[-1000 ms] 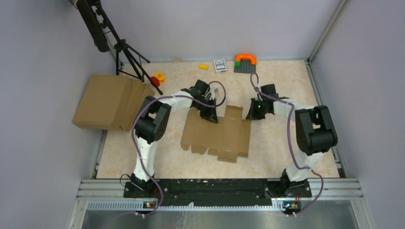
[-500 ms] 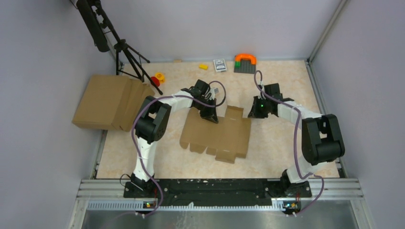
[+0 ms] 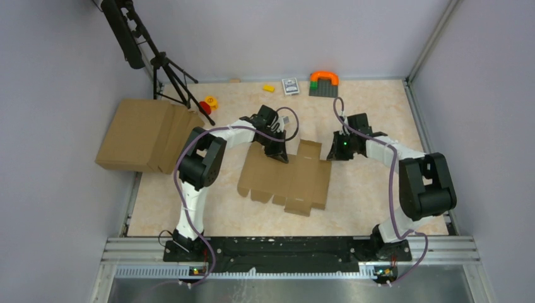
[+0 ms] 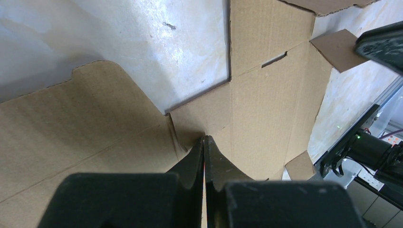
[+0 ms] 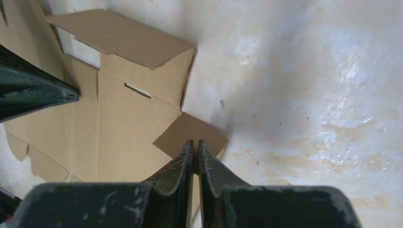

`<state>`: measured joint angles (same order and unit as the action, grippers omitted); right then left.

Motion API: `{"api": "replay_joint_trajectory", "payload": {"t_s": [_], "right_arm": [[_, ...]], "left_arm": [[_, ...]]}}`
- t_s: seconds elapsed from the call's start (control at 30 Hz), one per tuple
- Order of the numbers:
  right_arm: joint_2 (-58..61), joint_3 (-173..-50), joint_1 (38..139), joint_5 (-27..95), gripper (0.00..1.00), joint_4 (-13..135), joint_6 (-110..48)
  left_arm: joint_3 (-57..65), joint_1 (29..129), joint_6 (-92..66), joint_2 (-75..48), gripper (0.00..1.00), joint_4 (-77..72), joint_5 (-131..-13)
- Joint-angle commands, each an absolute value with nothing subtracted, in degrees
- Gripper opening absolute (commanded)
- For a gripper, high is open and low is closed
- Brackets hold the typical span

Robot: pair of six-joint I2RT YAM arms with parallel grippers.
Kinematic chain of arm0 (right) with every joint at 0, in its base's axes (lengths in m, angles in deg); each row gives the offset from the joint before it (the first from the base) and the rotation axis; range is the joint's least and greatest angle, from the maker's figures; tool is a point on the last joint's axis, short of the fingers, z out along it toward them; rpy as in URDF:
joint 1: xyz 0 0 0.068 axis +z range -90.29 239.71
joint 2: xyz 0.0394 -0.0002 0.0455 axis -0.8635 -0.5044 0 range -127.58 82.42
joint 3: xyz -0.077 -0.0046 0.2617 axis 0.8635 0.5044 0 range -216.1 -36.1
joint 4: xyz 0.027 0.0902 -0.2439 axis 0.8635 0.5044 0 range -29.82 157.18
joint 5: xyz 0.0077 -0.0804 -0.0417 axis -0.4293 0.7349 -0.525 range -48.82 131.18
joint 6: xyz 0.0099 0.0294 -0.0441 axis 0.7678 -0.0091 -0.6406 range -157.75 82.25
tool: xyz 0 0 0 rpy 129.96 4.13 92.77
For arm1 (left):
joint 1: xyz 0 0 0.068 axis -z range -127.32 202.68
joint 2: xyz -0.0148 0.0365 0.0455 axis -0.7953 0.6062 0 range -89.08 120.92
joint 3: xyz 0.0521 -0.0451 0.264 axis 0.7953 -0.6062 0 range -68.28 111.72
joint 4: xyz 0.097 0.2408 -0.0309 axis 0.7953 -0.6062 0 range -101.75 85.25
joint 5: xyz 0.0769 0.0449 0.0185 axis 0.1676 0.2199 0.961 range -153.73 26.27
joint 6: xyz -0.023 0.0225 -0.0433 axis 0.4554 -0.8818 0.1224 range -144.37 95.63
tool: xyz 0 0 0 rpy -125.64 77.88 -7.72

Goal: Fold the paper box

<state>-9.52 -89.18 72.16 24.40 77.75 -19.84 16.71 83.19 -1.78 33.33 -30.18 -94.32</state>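
Note:
The paper box (image 3: 287, 180) lies flat and unfolded on the table, a brown die-cut sheet with flaps and tabs. My left gripper (image 3: 282, 158) is shut, and its tips press down on the sheet beside an inner corner near the far edge (image 4: 204, 138). My right gripper (image 3: 329, 156) sits at the box's far right corner. Its fingers stand almost together with only a thin slit, tips (image 5: 195, 141) on a small corner flap (image 5: 178, 130) that is lifted slightly off the table. The left wrist view shows the sheet (image 4: 266, 95) spreading away from the tips.
A bigger pile of flat cardboard (image 3: 142, 136) lies at the left, next to a black tripod (image 3: 167, 69). Along the back wall sit a red and yellow toy (image 3: 208, 103), a yellow block (image 3: 269, 88), a card deck (image 3: 290, 85) and an orange arch on a grey plate (image 3: 323, 82).
The right arm's elbow swung outward to the right while its gripper stayed at the box's corner. The box slid slightly left. The left arm has not moved.

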Motion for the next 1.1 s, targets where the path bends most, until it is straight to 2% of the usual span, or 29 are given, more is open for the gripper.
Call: {"api": "replay_joint_trajectory", "payload": {"t_s": [0.0,0.27,0.67,1.07], "right_arm": [[-8.3,-85.9,72.9,25.7,0.06,77.7,-21.0],[-11.5,-82.4,72.9,28.3,0.04,75.1,-19.3],[-4.0,-84.8,76.8,27.5,0.04,78.6,-19.7],[-6.7,-81.8,78.9,32.5,0.04,77.3,-19.2]], "left_arm": [[17.1,83.0,-3.4,35.0,0.0,-31.1,-89.1],[16.6,83.1,-3.3,35.1,0.0,-30.9,-88.8],[17.0,83.2,-3.1,35.3,0.0,-31.0,-88.6],[17.0,83.3,-3.1,35.1,0.0,-31.3,-88.2]]}}
